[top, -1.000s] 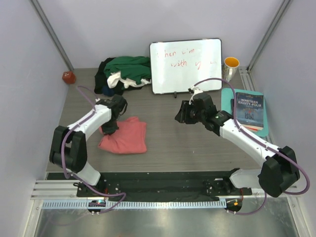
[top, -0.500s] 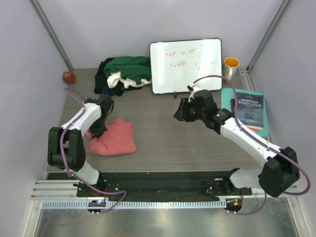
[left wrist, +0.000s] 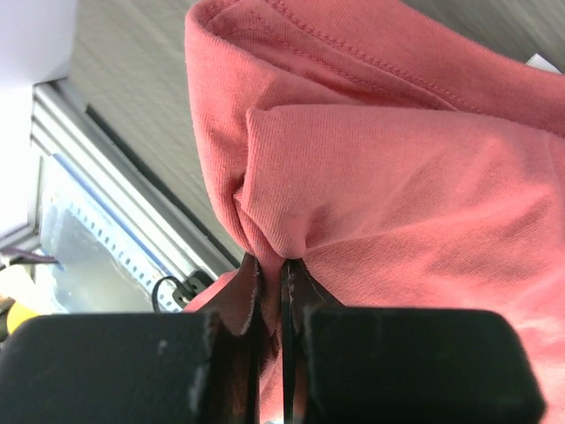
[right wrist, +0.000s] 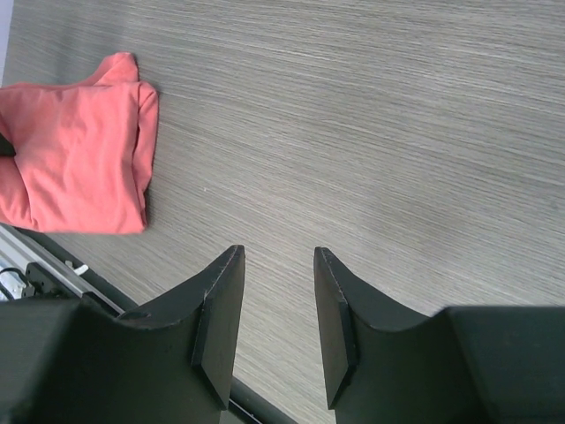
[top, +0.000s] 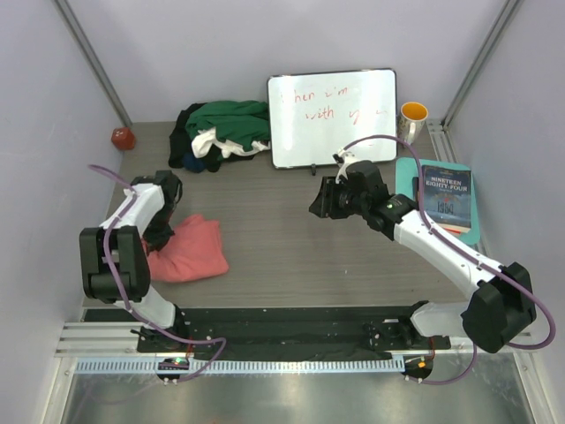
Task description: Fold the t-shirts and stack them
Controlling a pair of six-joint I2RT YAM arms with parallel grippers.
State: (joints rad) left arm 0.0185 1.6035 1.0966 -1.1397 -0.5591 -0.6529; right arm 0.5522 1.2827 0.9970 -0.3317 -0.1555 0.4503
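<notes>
While working on the grey wood-grain table, leaving the heap of green, white and black cloth t-shirts at far left; pinching the folded salmon-pink cloth t-shirt, near left, in the clenched left gripper, likely for positioning the stack; holding the right gripper parted, empty.

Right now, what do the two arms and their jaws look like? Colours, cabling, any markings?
Both match. The left arm and right arm have white link shells between bulky black joint housings. A thin purple cable loops loosely outside each arm. The jaws are matte black, flat tapered blades on a black block body. No markings are readable.
</notes>
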